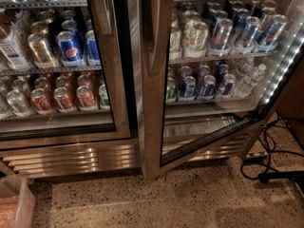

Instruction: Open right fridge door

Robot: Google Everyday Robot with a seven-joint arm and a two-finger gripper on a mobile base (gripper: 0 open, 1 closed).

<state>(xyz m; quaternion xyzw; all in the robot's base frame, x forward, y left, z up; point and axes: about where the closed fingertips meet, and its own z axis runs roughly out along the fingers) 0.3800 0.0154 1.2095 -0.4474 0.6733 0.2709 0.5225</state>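
Note:
The right fridge door [152, 127] is a steel-framed glass door, and it stands partly swung out. Its bottom rail [209, 139] runs on a slant away from the cabinet toward me. Its long steel handle [154, 37] runs down the left stile. Behind the glass are shelves of cans [206, 82] and a lit strip [280, 75] along the cabinet's right wall. The left door [61, 132] is shut flat in front of blue Pepsi cans [70, 45] and orange cans [64, 98]. My gripper is out of view.
A steel vent grille [71, 158] runs under the left door. Black cables [270, 160] loop on the speckled floor [142, 203] at the right. A translucent bin [16, 205] sits at the bottom left corner.

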